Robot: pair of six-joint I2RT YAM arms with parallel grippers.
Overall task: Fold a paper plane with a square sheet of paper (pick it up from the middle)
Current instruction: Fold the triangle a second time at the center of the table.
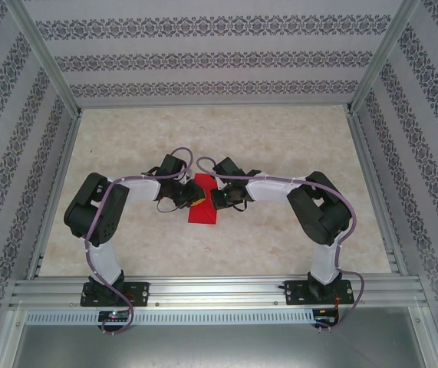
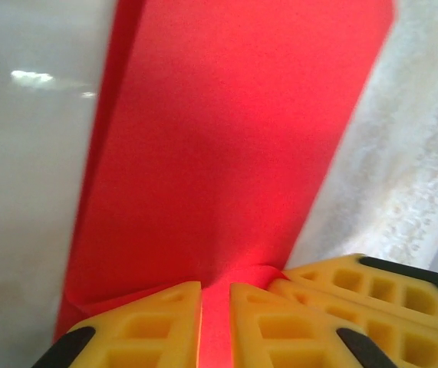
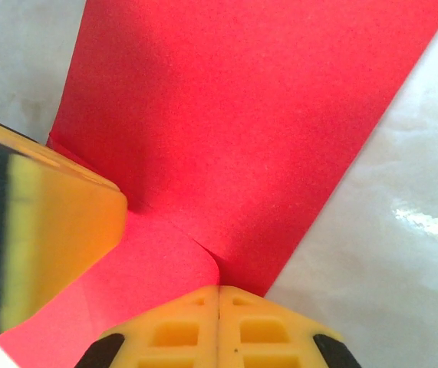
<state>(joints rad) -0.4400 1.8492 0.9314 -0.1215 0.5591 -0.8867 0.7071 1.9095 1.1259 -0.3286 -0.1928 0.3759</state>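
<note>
Sheet of paper (image 1: 203,208) lies at the centre of the overhead view, on the pale marbled table (image 1: 280,138), between the two wrists. It reads as an upright red oblong rather than a square. In the left wrist view a second layer shows along its left edge, so it looks already doubled over.

Left arm (image 1: 100,211) and right arm (image 1: 318,211) both reach inward, heads meeting over the middle of the red strip.

Left gripper (image 2: 215,295): jaws narrow, a thin slit with red showing in it. The paper curls up from the table into that slit, but I judge it not pinched.

Right gripper (image 3: 219,290): jaws pressed together, and a small raised ridge of paper runs up into the tip. I judge it clamped on that ridge. One of the left arm's yellow fingers (image 3: 57,215) sits just beside it, at the left of that frame.

Step in hand, by my reading: an early fold, only the right tool gripping. Nose corners are not yet turned in.

Next move calls for lifting or turning the held end without tearing, keeping the edges aligned, then pressing a crease flat.
</note>
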